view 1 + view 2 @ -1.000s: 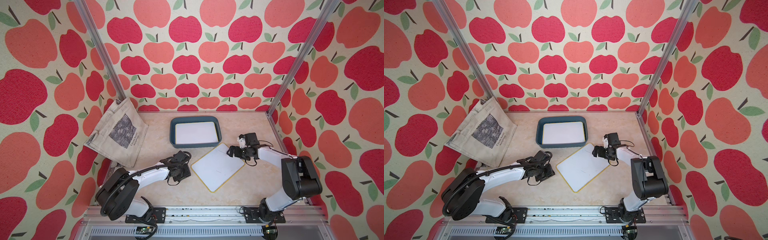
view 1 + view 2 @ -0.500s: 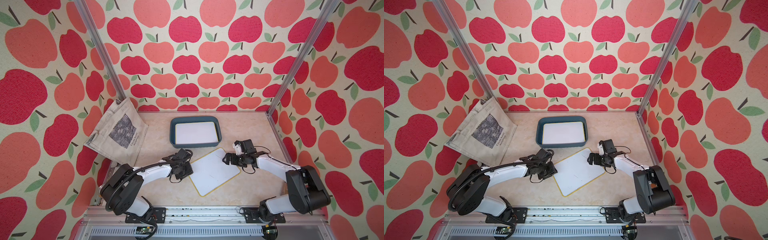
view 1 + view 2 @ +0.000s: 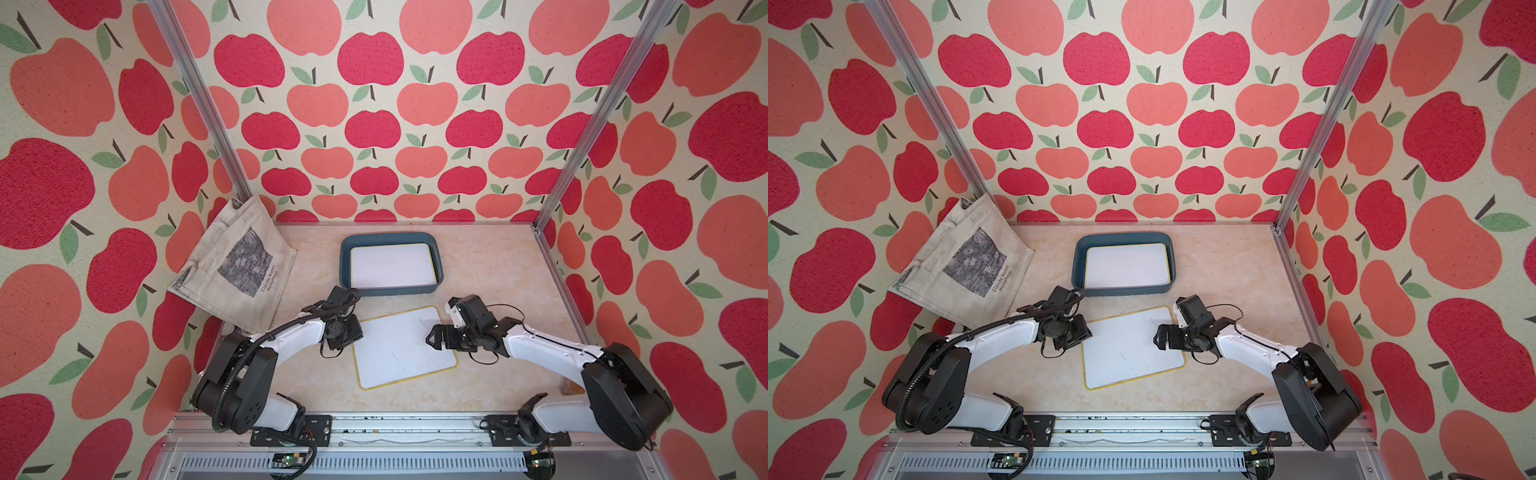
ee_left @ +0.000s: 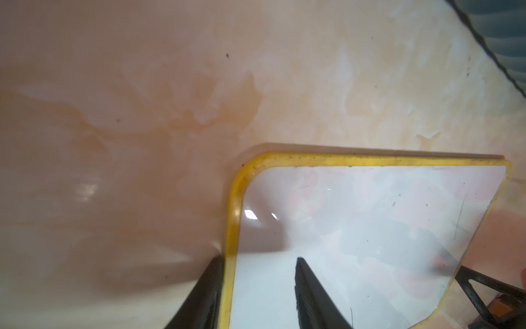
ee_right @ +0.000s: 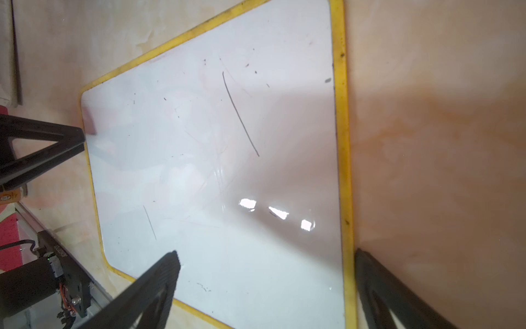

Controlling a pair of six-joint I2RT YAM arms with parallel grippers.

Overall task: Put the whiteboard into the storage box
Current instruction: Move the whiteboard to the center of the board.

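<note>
The whiteboard (image 3: 401, 347) lies flat on the tabletop (image 3: 498, 270), front of centre.
Both released, the left claw (image 4: 259, 257) and right claw (image 5: 266, 252) straddle its opposite short edges; the storage box (image 3: 390, 291) lies just toward the back edge.

A lab robot cell: aluminium posts (image 3: 206, 112) frame apple-print backdrop walls (image 3: 374, 124) around a marble-look tabletop (image 3: 490, 266), with left arm (image 3: 291, 332) and right arm (image 3: 548, 349) bolted to a front rail (image 3: 395, 428).

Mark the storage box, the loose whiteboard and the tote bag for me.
storage box (image 3: 395, 291), in a top view, on its near wall.
loose whiteboard (image 3: 405, 347), in a top view, middle of its white face.
tote bag (image 3: 243, 264), in a top view, on the grey print.
</note>
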